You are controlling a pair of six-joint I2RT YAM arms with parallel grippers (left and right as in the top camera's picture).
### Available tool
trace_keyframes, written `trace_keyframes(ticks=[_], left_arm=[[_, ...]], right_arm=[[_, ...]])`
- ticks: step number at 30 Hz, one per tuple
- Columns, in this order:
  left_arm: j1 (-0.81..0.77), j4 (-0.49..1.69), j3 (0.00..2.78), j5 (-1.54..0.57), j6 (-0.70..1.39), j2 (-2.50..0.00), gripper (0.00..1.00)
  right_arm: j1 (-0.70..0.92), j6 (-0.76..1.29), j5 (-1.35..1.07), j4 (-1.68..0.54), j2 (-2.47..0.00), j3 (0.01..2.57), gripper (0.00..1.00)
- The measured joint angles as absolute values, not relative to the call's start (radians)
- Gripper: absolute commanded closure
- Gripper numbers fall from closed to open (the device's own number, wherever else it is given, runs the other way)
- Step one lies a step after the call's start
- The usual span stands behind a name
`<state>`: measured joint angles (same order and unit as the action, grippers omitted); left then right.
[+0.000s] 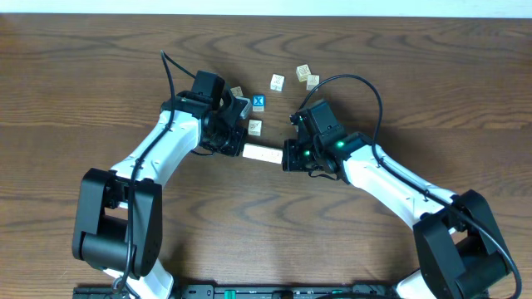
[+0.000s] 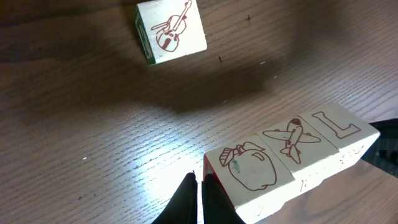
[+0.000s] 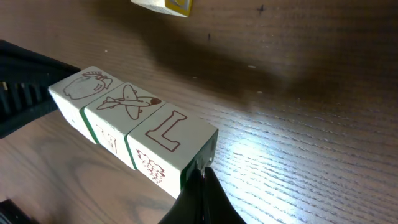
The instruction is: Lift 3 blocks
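The left pincer [image 1: 236, 148] is clenched, grasping nothing, its closed fingertips [image 2: 186, 200] pressing against the outer end of the apple block [image 2: 252, 171]. Ahead of this pincer and apart from it, a violin cube [image 2: 171, 31] is lying on the table [image 1: 416, 66]. The apple block, the plane block [image 2: 292, 138] and the L block [image 2: 336, 124] are sitting face to face in one straight row between the two pincers. The right pincer [image 3: 200, 186], likewise clenched and empty, is pushing its tip against the L block's far end. The row is clearing the table.
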<state>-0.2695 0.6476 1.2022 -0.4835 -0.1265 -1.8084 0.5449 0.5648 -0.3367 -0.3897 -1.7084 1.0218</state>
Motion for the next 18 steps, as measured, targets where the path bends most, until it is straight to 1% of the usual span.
trace_keyframes(ticks=[18], left_arm=[[-0.270, 0.648, 1.202, -0.487, -0.108, -1.745, 0.93]], right_arm=[[0.545, 0.564, -0.337, -0.393, -1.707, 1.022, 0.99]])
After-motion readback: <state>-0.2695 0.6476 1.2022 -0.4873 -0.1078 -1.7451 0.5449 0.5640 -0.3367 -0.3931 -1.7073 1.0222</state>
